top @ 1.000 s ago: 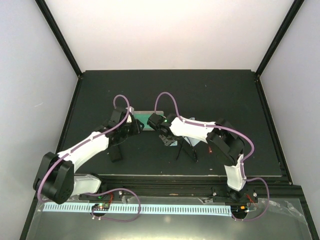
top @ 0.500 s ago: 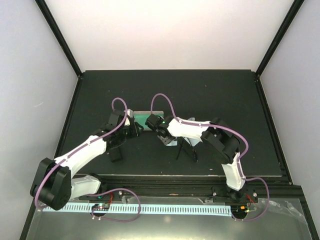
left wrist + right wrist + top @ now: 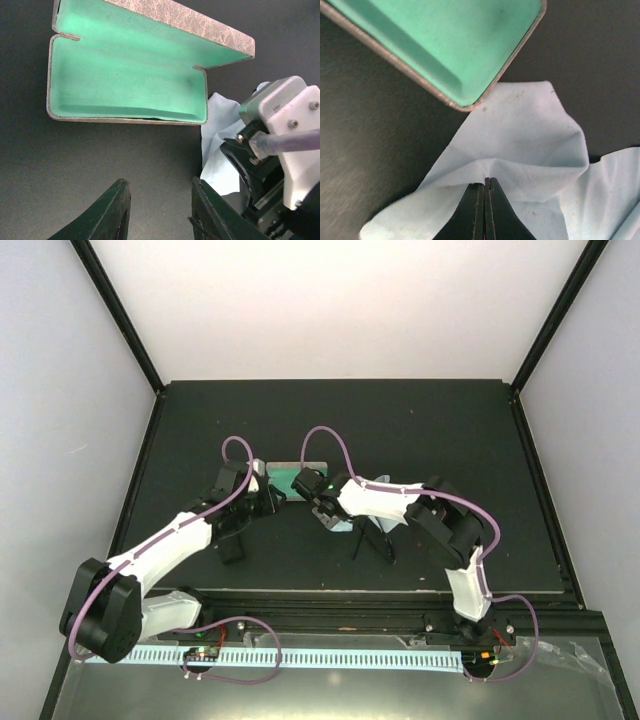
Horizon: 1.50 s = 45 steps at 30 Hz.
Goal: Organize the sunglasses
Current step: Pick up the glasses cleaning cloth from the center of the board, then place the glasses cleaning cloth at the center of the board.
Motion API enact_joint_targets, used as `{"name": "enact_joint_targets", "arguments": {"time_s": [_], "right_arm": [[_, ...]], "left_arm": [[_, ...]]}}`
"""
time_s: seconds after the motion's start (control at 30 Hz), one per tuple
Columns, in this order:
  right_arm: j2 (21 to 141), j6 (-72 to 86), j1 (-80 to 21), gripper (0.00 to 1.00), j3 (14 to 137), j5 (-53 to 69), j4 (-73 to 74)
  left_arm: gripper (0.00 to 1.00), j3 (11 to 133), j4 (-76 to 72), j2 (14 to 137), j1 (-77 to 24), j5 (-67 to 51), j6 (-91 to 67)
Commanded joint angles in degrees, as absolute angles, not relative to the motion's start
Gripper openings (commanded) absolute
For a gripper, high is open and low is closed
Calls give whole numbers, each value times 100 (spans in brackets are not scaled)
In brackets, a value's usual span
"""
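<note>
An open case (image 3: 125, 75) with a green lining and a grey textured lid lies open and empty; it also shows in the top view (image 3: 288, 476). My left gripper (image 3: 160, 192) is open and empty just in front of the case, low over the mat (image 3: 268, 496). My right gripper (image 3: 484, 186) is shut on a fold of a light blue cloth (image 3: 520, 135) beside the case's corner (image 3: 320, 508). A thin black shape with spread arms, probably the black sunglasses (image 3: 372, 540), lies near the right arm. The red pair is out of view.
A black oblong object (image 3: 232, 546) lies on the mat under the left forearm. The right arm's wrist (image 3: 287, 145) stands close to my left gripper's right finger. The cloth (image 3: 345, 524) spreads over the mat between case and dark shape.
The right gripper has shifted slightly left toward the case. The right gripper stays shut on the cloth.
</note>
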State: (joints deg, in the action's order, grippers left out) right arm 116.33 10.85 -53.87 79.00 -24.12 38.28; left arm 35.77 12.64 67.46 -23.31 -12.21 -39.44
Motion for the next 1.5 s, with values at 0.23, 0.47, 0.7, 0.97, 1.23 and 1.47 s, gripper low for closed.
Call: {"name": "enact_joint_targets", "arguments": {"time_s": [0.23,0.47,0.7,0.97,1.23,1.47], "right_arm": [[10477,2176,-5388,1,7540,-1186,3876],[9914,2659,-5395,1,6995,-520,3573],[9395,3231,-5423,1,6923,46,3189],[9504,3432,-5506,1,7565,257,3003],[9433,2718,-5997,1,6484,404,2568],[9569,2691,-6591,1,5833,592,2160]], "left_arm": [[34,3317,1316,6357,-2294,-1329,-4059],[36,3090,1284,6204,-2294,-1586,-4051],[37,2879,1115,6194,-2290,-1774,-4167],[37,2894,1350,5916,-2286,-1134,-4237],[37,2792,1391,5759,-2278,-1054,-4176],[37,2487,1545,5410,-2281,-824,-4186]]}}
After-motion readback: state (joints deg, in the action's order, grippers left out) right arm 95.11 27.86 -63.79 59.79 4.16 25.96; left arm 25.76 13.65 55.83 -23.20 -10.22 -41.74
